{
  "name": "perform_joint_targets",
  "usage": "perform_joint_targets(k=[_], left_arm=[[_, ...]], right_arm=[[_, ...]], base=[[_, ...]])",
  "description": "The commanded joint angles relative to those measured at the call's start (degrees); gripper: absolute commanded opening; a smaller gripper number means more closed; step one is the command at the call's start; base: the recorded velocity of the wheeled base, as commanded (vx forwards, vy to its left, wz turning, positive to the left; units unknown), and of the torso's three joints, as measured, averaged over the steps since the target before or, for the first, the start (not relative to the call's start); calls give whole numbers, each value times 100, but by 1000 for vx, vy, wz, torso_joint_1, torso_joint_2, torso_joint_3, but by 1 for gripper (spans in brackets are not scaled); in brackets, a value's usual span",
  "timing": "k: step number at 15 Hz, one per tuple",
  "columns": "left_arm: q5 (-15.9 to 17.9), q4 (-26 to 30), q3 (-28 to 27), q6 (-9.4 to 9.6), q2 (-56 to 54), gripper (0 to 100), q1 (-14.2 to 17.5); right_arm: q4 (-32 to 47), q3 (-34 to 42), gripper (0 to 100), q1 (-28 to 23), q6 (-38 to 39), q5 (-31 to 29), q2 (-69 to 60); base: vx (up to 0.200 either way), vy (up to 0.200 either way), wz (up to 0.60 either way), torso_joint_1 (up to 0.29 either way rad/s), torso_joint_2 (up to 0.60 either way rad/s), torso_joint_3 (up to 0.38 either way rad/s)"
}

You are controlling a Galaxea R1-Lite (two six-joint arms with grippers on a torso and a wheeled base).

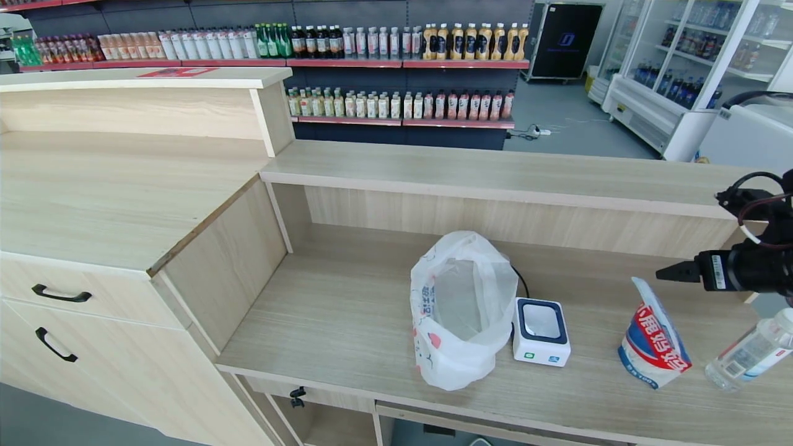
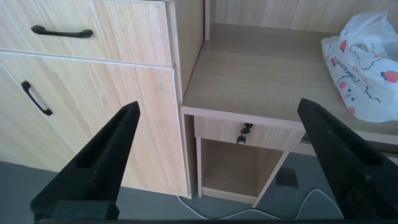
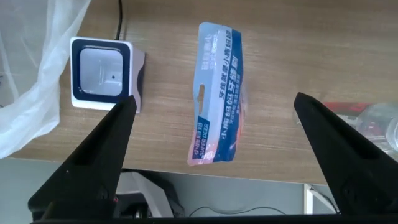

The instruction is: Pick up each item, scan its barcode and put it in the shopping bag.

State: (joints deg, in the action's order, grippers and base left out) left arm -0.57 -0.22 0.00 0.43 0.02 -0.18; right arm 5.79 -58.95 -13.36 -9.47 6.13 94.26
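The right gripper (image 3: 214,102) hangs over the counter (image 1: 347,322), its fingers spread wide with nothing held between them. Beneath it a blue, white and red dental floss pouch (image 1: 653,337) stands upright on the wood. A small white scanner (image 1: 541,331) sits on one side of the pouch and a clear water bottle (image 1: 753,352) stands on the other, near the counter's right end. The white plastic shopping bag (image 1: 461,310) stands open just beside the scanner, on its left. The left gripper (image 2: 217,104) is held high in front of the counter, near the drawers with black handles (image 2: 62,31), fingers also wide apart and empty
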Motion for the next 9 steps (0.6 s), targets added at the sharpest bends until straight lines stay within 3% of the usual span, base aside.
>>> perform_joint_targets(k=[1,6,9], left_arm=[[-4,-4,0,-8,-2,100,1],[-4,-4,0,-8,-2,100,1],[-4,-4,0,-8,-2,100,1]], right_arm=[[230,-468,100,62,-11,2,690],[555,-802,100,308,-37,-24,1209],[564,-811,100,422,-37,-411,1420]], base=[[0,0,0,0,0,0],[0,0,0,0,0,0],[0,0,0,0,0,0]])
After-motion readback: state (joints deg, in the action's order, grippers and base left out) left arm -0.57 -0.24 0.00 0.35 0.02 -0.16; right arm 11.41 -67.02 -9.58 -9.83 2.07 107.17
